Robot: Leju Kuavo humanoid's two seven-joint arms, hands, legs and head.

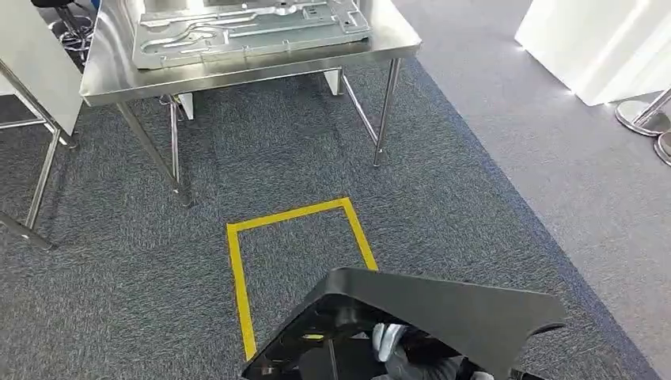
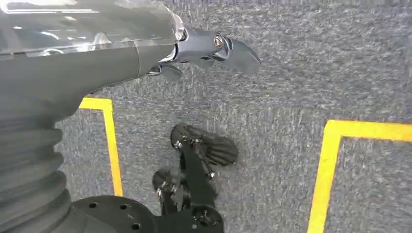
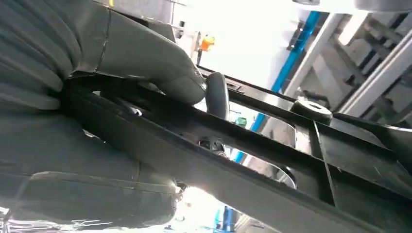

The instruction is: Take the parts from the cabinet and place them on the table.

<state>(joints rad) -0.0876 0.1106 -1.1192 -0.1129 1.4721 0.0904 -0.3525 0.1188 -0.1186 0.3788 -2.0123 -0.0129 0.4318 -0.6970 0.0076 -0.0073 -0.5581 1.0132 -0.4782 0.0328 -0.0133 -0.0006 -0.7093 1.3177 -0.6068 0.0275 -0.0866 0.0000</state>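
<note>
A flat black plastic part with a ribbed underside sits low in the head view, tilted, above the carpet. My right hand grips this black part, the thick thumb pressed over one of its bars. My left hand hangs over the carpet holding nothing, its dark fingers stretched out. Ahead stands a steel table with a stamped silver metal part lying on it.
A yellow taped square marks the grey carpet between me and the table. Another table's legs stand at the left. A white panel and round post bases are at the far right.
</note>
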